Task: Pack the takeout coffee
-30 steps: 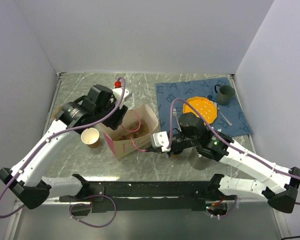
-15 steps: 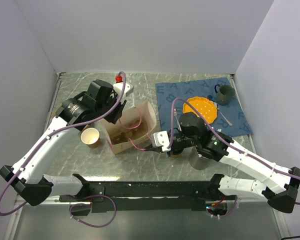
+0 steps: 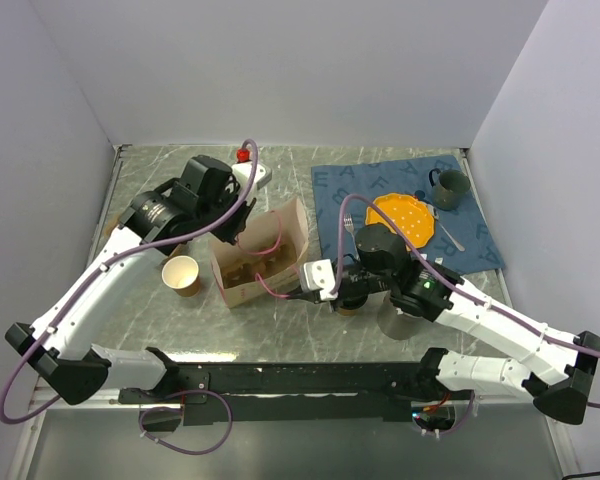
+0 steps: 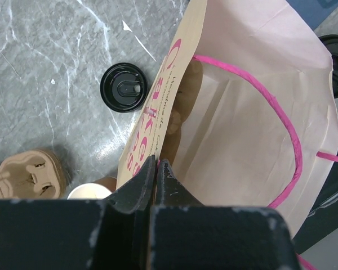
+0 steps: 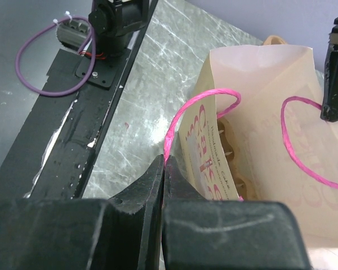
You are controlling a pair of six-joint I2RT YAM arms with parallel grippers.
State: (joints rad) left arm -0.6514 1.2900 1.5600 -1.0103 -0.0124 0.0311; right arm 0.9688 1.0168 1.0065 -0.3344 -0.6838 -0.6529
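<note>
A tan paper bag with pink print and pink cord handles stands open at mid-table. My left gripper is shut on its far-left rim. My right gripper is shut on one pink handle at the bag's front. The takeout coffee shows only as a bit of brown cup under my right arm. A black lid edge beyond the bag in the left wrist view may be its top. A pulp cup carrier lies inside the bag.
An open brown cup with a cream inside stands left of the bag. A loose black lid and a second pulp carrier lie nearby. At the right sit a blue mat, orange plate, fork, green mug and grey tumbler.
My left gripper has closed on the bag's rim. The right gripper has kept its hold on the handle.
</note>
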